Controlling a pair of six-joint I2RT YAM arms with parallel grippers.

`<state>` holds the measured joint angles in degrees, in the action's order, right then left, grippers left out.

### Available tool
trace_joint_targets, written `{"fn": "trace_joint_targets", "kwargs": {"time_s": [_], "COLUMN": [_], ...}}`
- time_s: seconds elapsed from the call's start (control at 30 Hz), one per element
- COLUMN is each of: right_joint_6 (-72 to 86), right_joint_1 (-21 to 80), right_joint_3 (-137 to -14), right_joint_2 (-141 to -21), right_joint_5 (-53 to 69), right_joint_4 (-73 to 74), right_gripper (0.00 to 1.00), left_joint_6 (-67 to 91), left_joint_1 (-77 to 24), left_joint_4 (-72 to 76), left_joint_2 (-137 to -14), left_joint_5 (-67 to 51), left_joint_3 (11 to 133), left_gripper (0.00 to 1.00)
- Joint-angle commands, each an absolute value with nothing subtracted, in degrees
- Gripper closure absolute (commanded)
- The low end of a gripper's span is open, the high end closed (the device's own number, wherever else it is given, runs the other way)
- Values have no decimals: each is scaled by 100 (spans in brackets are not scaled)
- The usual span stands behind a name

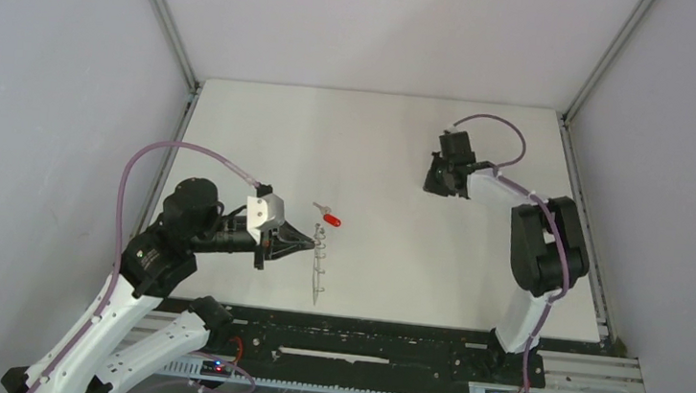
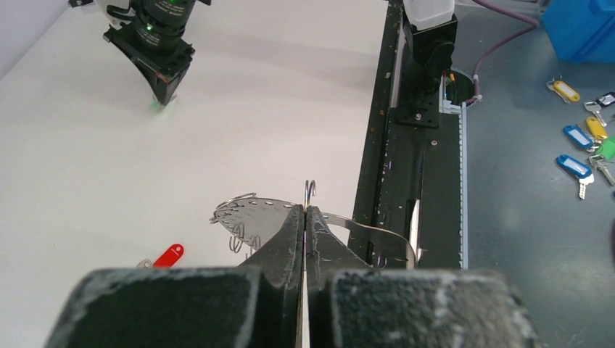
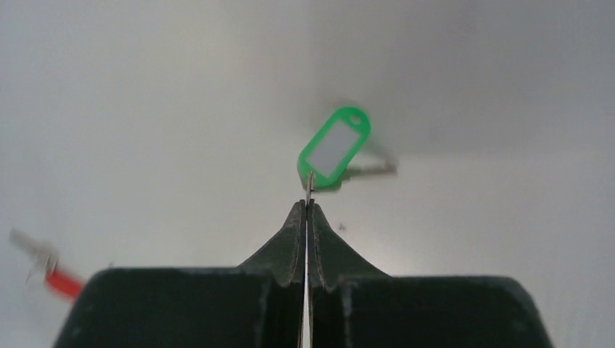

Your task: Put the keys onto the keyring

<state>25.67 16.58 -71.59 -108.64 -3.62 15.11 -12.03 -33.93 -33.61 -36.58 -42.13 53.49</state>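
Two pinches: left gripper (image 2: 305,210) clamps the thin silver metal keyring (image 2: 255,212); right gripper (image 3: 307,206) clamps the green plastic-headed, white-labelled silver key (image 3: 335,148).

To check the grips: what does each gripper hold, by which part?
Left gripper: the keyring, by a wire loop on its metal strip. Right gripper: the green key, by the small ring at its tag.

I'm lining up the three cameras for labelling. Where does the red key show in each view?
Top external: red key just left of picture centre.
Left wrist: lower left, near the bottom edge.
Right wrist: blurred, bottom-left corner.
Shared landmark: right gripper, seen in all three.
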Motion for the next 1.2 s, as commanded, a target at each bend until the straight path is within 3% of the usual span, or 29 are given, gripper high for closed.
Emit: {"fn": "trace_joint_targets", "kwargs": {"time_s": [0.0, 0.2, 0.43, 0.73, 0.93, 1.17], "right_joint_6": [1545, 827, 977, 883, 383, 586], "right_joint_1": [2301, 3601, 4649, 5092, 5158, 5352], "right_joint_3": [-6603, -5625, -5008, -4246, -3879, -3807], "right_joint_2": [-9939, -9362, -9312, -8855, -7869, -8095], "right_joint_5": [874, 1542, 1329, 806, 566, 795], "right_joint_4": [1322, 1401, 864, -105, -322, -261], "right_gripper": [100, 100, 100, 100, 100, 100], "left_joint_6": [-1013, -941, -905, -1202, -1531, -1431], "left_joint_1": [-3363, -3363, -3363, -3360, -3365, -3365], "left_joint_4": [-3138, -3085, -3076, -3236, -3418, -3323], "left_joint_2": [-3532, -3503, -3456, -3310, -3285, -3289], "left_joint_5": [-4215, -4267, -4324, -4526, -4527, -4534], "left_joint_3": [5550, 5515, 5505, 5317, 5181, 5143], "left_gripper": [100, 100, 100, 100, 100, 100]}}
